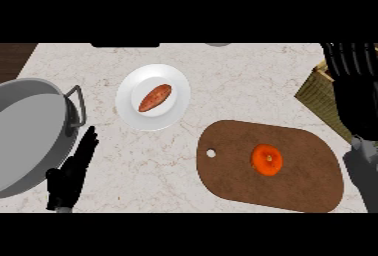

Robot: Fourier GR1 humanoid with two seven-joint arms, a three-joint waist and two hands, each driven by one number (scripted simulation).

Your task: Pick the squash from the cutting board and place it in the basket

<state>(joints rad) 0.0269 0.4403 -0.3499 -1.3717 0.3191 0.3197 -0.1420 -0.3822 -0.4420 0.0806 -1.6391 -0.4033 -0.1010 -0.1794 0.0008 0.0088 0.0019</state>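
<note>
Right hand (353, 95) open (empty); squash (266, 159) apart

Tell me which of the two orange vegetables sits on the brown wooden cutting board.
The round bright-orange squash, near the middle of the brown wooden cutting board. The elongated reddish-brown vegetable lies on the white round plate.

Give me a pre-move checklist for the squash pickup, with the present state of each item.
1. Squash on board: ok.
2. Squash lies alone, nothing touching it: ok.
3. Right hand open, holding nothing: ok.
4. Right hand at the squash: not ok; it is over by the basket.
5. Room inside basket: cannot tell, mostly hidden.
6. Left hand out of the way: ok, open beside the pot.
</note>
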